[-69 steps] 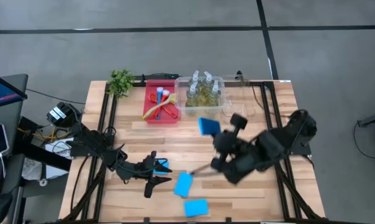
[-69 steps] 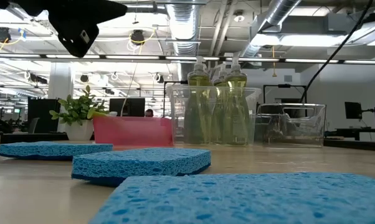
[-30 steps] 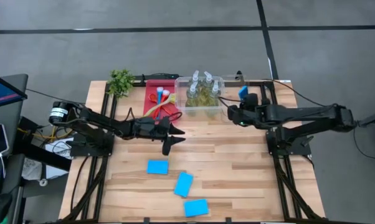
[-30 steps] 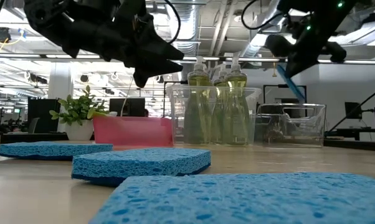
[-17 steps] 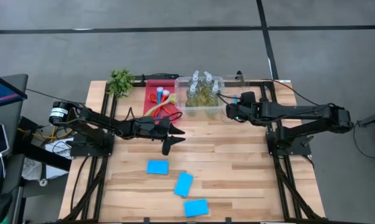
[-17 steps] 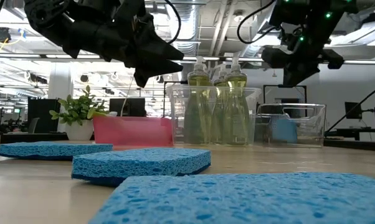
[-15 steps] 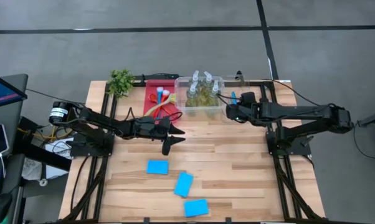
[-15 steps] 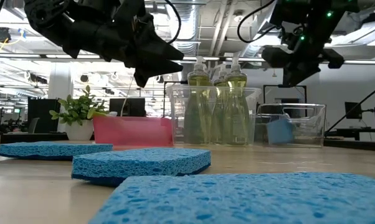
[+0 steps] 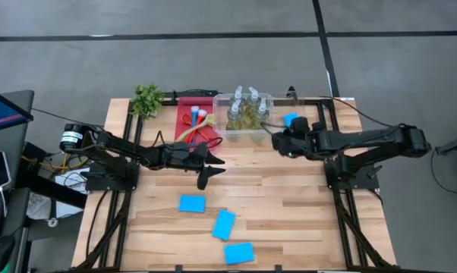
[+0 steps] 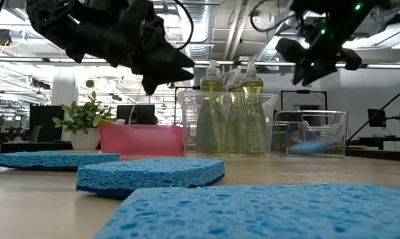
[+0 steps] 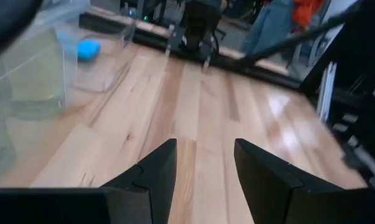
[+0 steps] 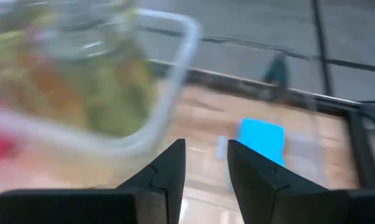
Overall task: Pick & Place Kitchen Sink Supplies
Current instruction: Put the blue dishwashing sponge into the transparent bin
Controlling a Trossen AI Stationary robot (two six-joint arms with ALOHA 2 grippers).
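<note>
One blue sponge (image 9: 291, 119) lies flat on the bottom of the clear bin (image 9: 300, 130) at the far right; the low view shows that sponge (image 10: 311, 147) too. Three more blue sponges (image 9: 192, 203) (image 9: 224, 224) (image 9: 239, 252) lie on the table's near half. Small bottles of yellow-green liquid (image 9: 247, 114) stand in another clear bin. Brushes (image 9: 194, 125) lie in the red tray. My right gripper (image 9: 277, 142) hangs open just near of the sponge's bin, its fingers (image 12: 206, 165) bare. My left gripper (image 9: 208, 168) hovers open, near of the red tray.
A small green plant (image 9: 147, 98) stands at the far left corner. Bare wood lies between the two grippers and along the table's right half. The dark frame rails (image 9: 331, 189) run along both sides of the table.
My right gripper has let go of the blue sponge. The sponge hung tilted below the gripper, dropped into the far right clear bin, stood on edge there, and now lies flat. The gripper has swung slightly toward the table's left and near side.
</note>
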